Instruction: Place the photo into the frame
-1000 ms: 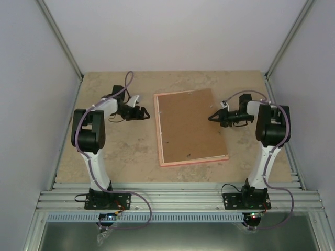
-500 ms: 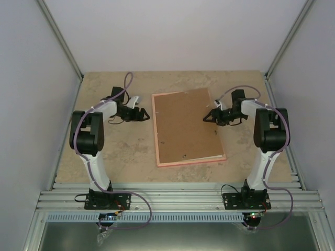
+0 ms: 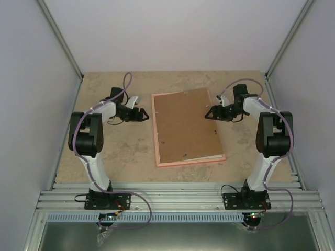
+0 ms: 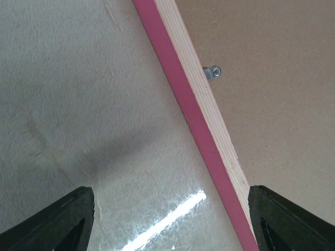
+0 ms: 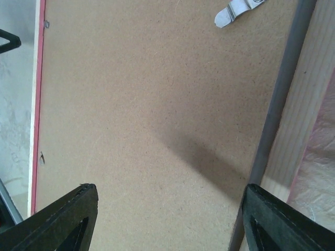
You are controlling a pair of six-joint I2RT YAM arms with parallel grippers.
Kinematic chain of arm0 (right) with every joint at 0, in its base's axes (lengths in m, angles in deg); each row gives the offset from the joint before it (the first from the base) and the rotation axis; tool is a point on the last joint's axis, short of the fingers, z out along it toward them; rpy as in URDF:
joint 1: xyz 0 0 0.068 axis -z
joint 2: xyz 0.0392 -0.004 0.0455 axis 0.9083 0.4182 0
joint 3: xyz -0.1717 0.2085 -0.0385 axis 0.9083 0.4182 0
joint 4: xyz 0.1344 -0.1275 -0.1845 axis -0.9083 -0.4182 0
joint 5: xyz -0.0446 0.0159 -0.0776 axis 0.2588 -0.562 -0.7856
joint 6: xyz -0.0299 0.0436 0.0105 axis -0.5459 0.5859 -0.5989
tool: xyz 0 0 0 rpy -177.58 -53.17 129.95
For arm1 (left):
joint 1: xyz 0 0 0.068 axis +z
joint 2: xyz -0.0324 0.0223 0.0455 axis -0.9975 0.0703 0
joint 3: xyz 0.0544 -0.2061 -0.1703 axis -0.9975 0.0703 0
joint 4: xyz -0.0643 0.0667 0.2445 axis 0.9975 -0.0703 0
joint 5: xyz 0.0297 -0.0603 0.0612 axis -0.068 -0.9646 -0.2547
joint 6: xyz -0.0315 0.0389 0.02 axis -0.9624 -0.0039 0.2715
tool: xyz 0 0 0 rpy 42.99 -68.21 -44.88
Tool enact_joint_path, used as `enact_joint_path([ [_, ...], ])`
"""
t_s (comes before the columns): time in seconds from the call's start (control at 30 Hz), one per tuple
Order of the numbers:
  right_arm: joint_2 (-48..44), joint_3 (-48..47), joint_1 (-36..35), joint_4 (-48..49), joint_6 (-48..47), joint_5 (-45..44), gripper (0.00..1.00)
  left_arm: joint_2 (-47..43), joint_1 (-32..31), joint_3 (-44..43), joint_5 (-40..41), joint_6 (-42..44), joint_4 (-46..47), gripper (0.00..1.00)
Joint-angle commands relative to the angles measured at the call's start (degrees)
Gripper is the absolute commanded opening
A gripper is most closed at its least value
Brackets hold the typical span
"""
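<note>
Right gripper (image 3: 211, 114) has shifted farther, jaws released over the frame (image 4: 193, 117) and its backing board (image 3: 183, 125); left gripper (image 3: 145, 113), likewise released, flanks the left edge, likely to steady it.

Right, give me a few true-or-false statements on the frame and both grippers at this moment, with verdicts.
1. The frame lies back up, its brown backing board showing. True.
2. The left gripper is shut on the frame's edge. False: it is open beside the left edge, holding nothing.
3. Both grippers are at the frame's left side. False: the right gripper is open over the right side.
4. A metal clip sits on the backing board. True.
</note>
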Motion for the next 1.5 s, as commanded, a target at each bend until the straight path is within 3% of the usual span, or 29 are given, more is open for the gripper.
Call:
enact_joint_path([
  [0.0,-1.42,-1.21,-0.21,-1.67,-2.38,-0.26,0.75,-1.85,0.49,0.25,0.05,-0.37,2.1,0.83],
  [0.27,1.53,0.84,-1.94,-1.15,0.29,2.78,0.73,-1.51,0.47,-0.08,0.53,-0.2,2.47,0.83],
  [0.4,-0.63,-0.17,-2.05,-1.66,-0.82,-3.81,0.79,-1.66,0.74,0.17,1.81,-0.2,2.66,0.83],
  [0.47,-1.92,-0.86,-2.09,-1.44,-2.79,-7.14,0.87,-1.68,0.81,0.36,2.44,-0.32,2.93,0.83],
  [0.63,-4.32,-1.24,-2.31,-1.47,-4.32,-9.79,0.88,-1.77,1.27,0.16,3.57,-0.79,3.73,0.83],
  [0.97,-3.61,1.55,-1.43,-0.67,-8.61,-9.19,0.57,-2.87,1.45,1.44,3.19,3.45,0.8,0.78],
  [1.23,0.22,5.08,-1.52,2.44,-6.7,-7.11,0.56,-3.75,0.89,5.2,-0.67,4.14,1.13,0.64],
  [1.47,1.74,7.28,-2.77,2.58,-6.1,0.42,0.55,-4.07,0.92,5.16,-0.66,5.21,0.53,0.61],
])
